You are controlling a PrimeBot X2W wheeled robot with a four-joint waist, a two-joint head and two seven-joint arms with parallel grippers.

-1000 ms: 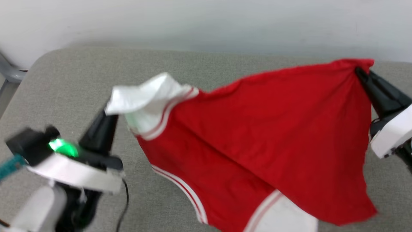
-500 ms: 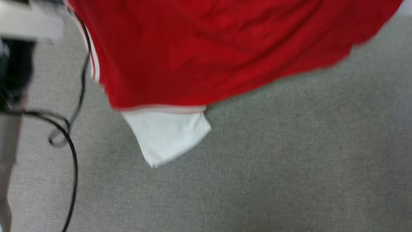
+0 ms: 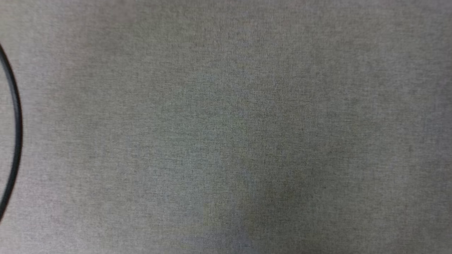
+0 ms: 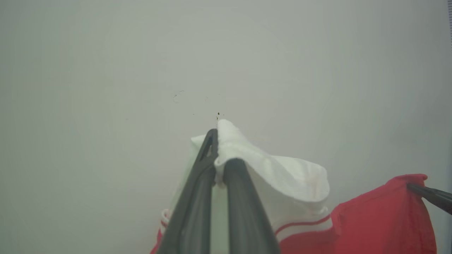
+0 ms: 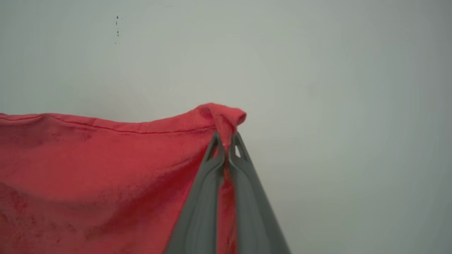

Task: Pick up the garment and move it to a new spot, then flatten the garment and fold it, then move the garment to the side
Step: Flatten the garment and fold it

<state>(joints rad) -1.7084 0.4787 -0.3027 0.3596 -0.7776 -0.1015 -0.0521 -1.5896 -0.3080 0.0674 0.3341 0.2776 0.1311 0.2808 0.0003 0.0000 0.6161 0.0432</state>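
Observation:
The garment [image 4: 303, 197], red with a white sleeve and red-white striped trim, hangs in the air in front of a pale wall. In the left wrist view my left gripper [image 4: 217, 141] is shut on the white sleeve. A red hem corner of the garment [image 5: 106, 169] is pinched in my right gripper [image 5: 226, 139], which is shut on it in the right wrist view. The tip of that right gripper [image 4: 429, 193] also shows at the right edge of the left wrist view, holding the same red corner. The cloth stretches between the two grips.
The head view looks straight down on a grey fabric surface [image 3: 226, 127]. A black cable [image 3: 16, 130] curves along its left edge. Behind the garment in both wrist views stands a plain pale wall [image 4: 141, 70].
The head camera has tilted down, so the garment and both grippers have slid out of the top of its picture. Both grips on the garment hold as before.

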